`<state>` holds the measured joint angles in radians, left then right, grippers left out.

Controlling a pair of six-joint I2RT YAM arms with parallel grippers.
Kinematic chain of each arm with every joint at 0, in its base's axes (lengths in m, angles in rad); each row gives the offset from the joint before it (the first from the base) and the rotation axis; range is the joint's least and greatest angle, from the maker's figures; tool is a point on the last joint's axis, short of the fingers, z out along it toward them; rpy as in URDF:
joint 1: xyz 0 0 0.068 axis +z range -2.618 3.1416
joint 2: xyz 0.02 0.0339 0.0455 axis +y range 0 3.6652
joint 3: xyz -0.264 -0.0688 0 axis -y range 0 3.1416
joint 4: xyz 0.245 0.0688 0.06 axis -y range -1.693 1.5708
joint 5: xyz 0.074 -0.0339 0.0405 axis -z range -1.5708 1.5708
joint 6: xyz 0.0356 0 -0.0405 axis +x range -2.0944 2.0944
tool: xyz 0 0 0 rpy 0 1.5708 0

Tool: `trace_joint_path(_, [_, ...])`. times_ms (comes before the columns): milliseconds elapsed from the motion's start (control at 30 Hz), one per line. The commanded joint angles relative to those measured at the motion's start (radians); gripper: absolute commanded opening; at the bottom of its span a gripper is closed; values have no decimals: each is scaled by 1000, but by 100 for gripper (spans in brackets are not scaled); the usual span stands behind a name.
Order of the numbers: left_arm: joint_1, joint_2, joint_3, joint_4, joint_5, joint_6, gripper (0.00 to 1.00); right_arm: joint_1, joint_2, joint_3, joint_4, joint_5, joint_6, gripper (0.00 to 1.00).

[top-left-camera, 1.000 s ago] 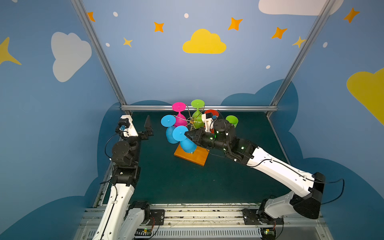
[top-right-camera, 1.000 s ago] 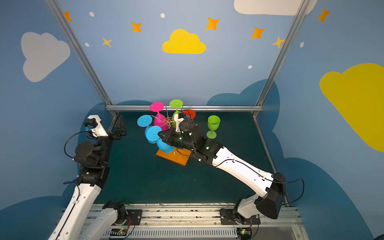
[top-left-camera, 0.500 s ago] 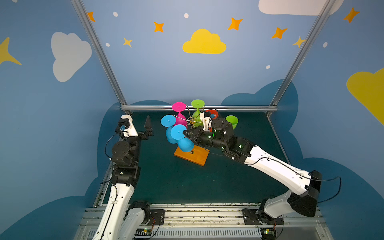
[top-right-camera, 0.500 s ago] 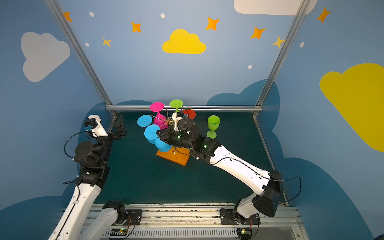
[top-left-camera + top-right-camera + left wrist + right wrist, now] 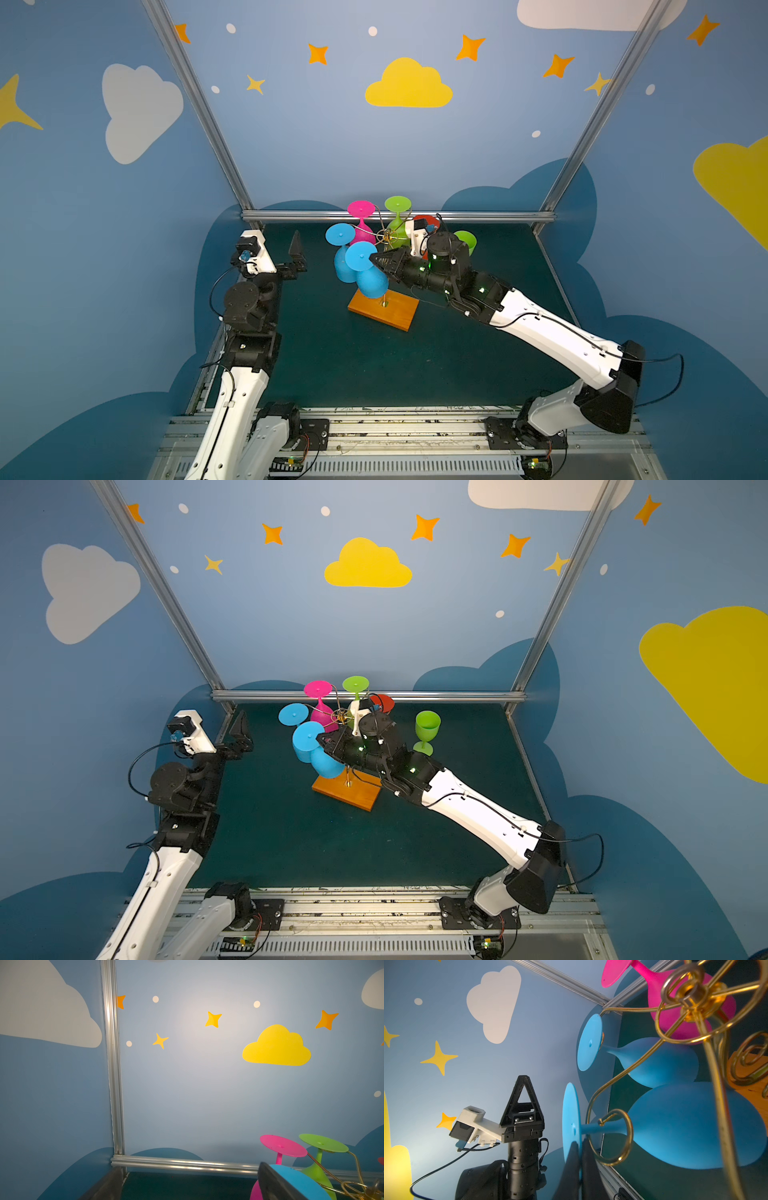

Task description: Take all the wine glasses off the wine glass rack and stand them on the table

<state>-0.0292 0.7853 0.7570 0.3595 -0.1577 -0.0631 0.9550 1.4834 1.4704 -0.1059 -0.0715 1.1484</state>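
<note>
Right wrist view: right gripper [image 5: 579, 1147] clamps foot of inverted blue wine glass [image 5: 685, 1126].

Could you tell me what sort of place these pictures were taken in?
Most likely a lab robot cell, decorated like a nursery: a left arm and right arm mounted on a metal rail, an aluminium post at each back corner, and a yellow cloud decal on the blue wall.
</note>
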Motion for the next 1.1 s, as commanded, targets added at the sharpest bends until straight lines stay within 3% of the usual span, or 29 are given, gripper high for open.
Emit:
trace_joint_path(0, [-2,-8,-5,20,-9,11,99,-13,-16,-9,60,27,-13,0])
trace_joint_path(1067, [-2,-12,0,14,-11,11,99,33,-117,-48,4,72,-67,0])
